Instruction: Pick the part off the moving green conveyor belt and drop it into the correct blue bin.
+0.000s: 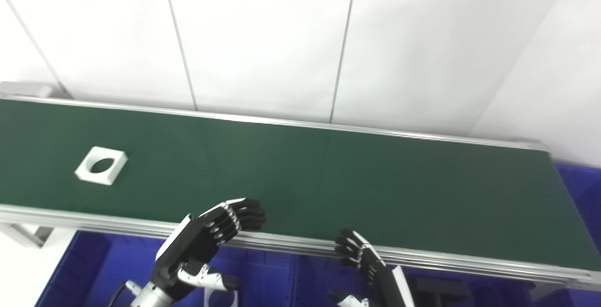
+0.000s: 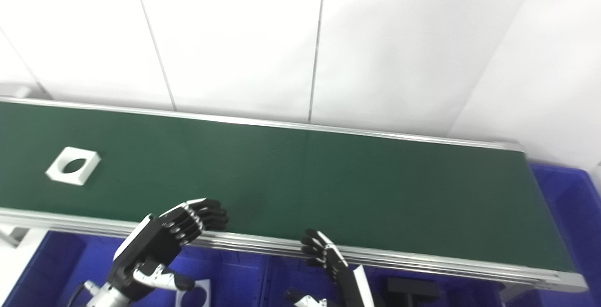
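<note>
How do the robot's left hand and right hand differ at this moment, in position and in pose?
The left hand reaches over the near rail, fingertips above the green conveyor belt; the right hand stays at the rail, not over the belt. The left hand shows its broad back, with fingers bent toward the right; the right hand stands edge-on, fingers curled leftward. The left hand is nearer the white square part. Both are open and hold nothing.

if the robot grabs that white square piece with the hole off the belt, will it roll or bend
The white piece lies flat with square sides, so it probably won't roll. It looks like a rigid block, unlikely to bend. Its low profile may make gripping its edges fiddly.
</note>
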Motion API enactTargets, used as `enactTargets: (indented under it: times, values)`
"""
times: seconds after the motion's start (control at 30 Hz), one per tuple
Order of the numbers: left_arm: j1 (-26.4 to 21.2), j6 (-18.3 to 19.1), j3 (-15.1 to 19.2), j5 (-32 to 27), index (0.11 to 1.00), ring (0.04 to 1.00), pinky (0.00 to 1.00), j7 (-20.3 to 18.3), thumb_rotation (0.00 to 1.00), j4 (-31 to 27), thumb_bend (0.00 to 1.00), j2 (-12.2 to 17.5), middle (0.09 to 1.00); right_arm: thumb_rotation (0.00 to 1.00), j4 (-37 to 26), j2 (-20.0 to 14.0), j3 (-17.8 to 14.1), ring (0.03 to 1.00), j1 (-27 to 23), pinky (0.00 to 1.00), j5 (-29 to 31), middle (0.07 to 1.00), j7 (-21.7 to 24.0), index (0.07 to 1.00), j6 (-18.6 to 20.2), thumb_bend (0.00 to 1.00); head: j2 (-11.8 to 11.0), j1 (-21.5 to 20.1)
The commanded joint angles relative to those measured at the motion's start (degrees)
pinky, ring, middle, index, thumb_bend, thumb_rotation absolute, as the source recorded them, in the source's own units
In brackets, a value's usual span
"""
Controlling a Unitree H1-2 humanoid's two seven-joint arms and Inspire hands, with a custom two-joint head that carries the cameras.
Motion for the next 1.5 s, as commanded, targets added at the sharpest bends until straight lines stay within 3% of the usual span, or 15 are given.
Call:
enactTargets:
  times: [0.0, 0.27, 0.7, 0.77, 0.87, 1.03, 1.1, 1.47]
  values:
    - [-0.3, 0.3, 0.8, -0.2, 0.764, 0.756, 0.75, 0.7, 0.23, -3.0, 0.94, 1.1, 0.764, 0.55, -0.7, 0.3, -0.1, 0.789, -0.9, 0.71, 0.6, 0.821, 0.4, 0.873, -3.0, 0.78, -0.4, 0.7]
    - [-1.5, 3.4, 2.6, 0.8, 0.762, 0.758, 0.75, 2.2, 0.21, -9.4, 0.91, 4.6, 0.769, 0.58, 0.8, 0.1, -0.4, 0.784, -1.7, 0.71, 0.9, 0.82, 0.3, 0.872, -3.8, 0.8, -2.2, 4.0]
    - [-4.4, 11.5, 6.9, 2.1, 0.772, 0.77, 0.74, 6.5, 0.11, -19.6, 0.9, 7.9, 0.783, 0.57, 1.3, -0.3, -0.6, 0.799, -1.9, 0.74, 2.4, 0.823, 0.6, 0.873, -4.0, 0.79, -2.3, 6.6]
    - [-5.0, 10.0, 7.6, 3.8, 0.78, 0.773, 0.73, 6.6, 0.13, -19.5, 0.88, 8.7, 0.795, 0.58, 1.4, -0.4, -0.7, 0.8, -2.0, 0.74, 2.7, 0.824, 0.7, 0.874, -4.2, 0.79, -2.3, 7.1]
    - [-6.0, 11.5, 8.8, 3.9, 0.785, 0.781, 0.74, 6.5, 0.14, -19.8, 0.89, 10.5, 0.805, 0.58, 1.3, -0.5, -0.7, 0.801, -2.1, 0.74, 2.7, 0.825, 0.7, 0.875, -4.3, 0.79, -2.3, 8.0]
    - [-8.1, 12.8, 10.3, 3.8, 0.803, 0.801, 0.8, 5.9, 0.08, -18.7, 0.88, 13.7, 0.818, 0.6, 1.4, -0.7, -0.8, 0.801, -2.2, 0.74, 3.1, 0.829, 0.8, 0.882, -4.4, 0.79, -2.3, 8.7]
    - [-8.9, 11.6, 11.1, 4.9, 0.801, 0.797, 0.79, 6.1, 0.07, -17.3, 0.87, 14.4, 0.813, 0.6, 1.7, -0.8, -0.8, 0.803, -2.3, 0.75, 3.4, 0.831, 0.8, 0.884, -4.7, 0.79, -2.2, 9.1]
    - [-13.6, 11.2, 13.6, 13.4, 0.815, 0.81, 0.78, 6.9, 0.0, -13.5, 0.84, 18.7, 0.824, 0.62, 1.6, -1.0, -1.1, 0.809, -2.5, 0.76, 3.8, 0.841, 1.1, 0.893, -4.6, 0.78, -2.1, 10.7]
